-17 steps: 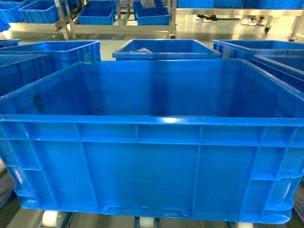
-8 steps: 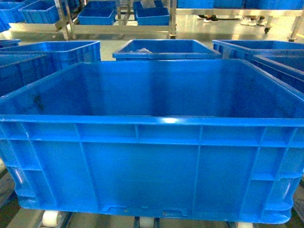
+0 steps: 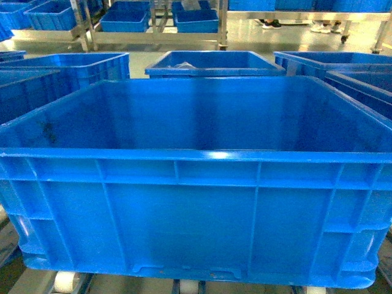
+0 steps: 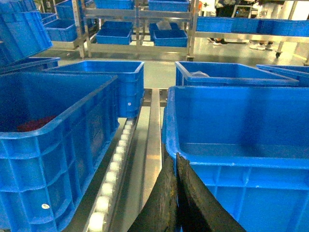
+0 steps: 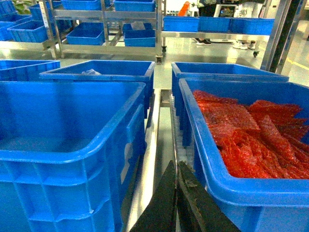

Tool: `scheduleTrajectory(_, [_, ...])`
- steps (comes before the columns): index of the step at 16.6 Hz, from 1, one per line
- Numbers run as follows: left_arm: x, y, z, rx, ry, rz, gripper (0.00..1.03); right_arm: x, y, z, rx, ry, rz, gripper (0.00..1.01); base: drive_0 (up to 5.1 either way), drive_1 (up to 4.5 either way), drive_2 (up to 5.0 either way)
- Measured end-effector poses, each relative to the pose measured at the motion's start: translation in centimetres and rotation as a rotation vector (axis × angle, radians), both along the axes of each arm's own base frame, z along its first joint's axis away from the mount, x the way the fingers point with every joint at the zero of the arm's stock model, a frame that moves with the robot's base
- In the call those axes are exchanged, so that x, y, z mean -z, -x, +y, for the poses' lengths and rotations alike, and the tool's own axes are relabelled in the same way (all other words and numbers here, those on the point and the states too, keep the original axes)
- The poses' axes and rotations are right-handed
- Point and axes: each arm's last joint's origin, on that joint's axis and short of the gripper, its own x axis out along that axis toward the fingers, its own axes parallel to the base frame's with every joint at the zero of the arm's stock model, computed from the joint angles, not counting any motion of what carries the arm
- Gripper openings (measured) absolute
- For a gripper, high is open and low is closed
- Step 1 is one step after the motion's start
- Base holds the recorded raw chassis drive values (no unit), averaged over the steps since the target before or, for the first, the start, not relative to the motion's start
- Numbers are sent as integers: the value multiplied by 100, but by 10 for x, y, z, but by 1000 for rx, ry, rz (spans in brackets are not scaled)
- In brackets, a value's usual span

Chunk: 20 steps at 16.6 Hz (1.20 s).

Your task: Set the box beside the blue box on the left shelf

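The box [image 3: 196,208] is a large, empty, bright-blue crate that fills the head view and rests on a roller conveyor. Neither gripper shows in the head view. In the left wrist view my left gripper [image 4: 175,157] is shut, with its tips short of the box's [image 4: 241,125] near left corner, not touching it. In the right wrist view my right gripper [image 5: 176,164] is shut with nothing in it. It hangs in the gap to the right of the box [image 5: 63,121]. I cannot tell which of the other blue crates is the task's blue box.
A blue crate [image 4: 48,135] stands left of the box across a roller track [image 4: 113,169]. A crate of red bags [image 5: 251,130] stands to the right. More blue crates sit behind, and metal shelving [image 3: 153,27] with blue bins lines the back.
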Motion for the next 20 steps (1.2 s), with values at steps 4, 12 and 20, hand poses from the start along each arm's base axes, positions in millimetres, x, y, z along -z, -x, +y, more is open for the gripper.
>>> scheduleTrajectory(4, [-1,8,0,0,0,0,3,-1,8,0,0,0,-3,1,0,0,0])
scheduleTrajectory(12, [5,24,0,-2,0,45,3,5,26,0,-2,0,32,1,0,0,0])
scheduleTrajectory(20, [4,29,0,1,-2,16,48,3,27,0,0,2,8,49,0,0,0])
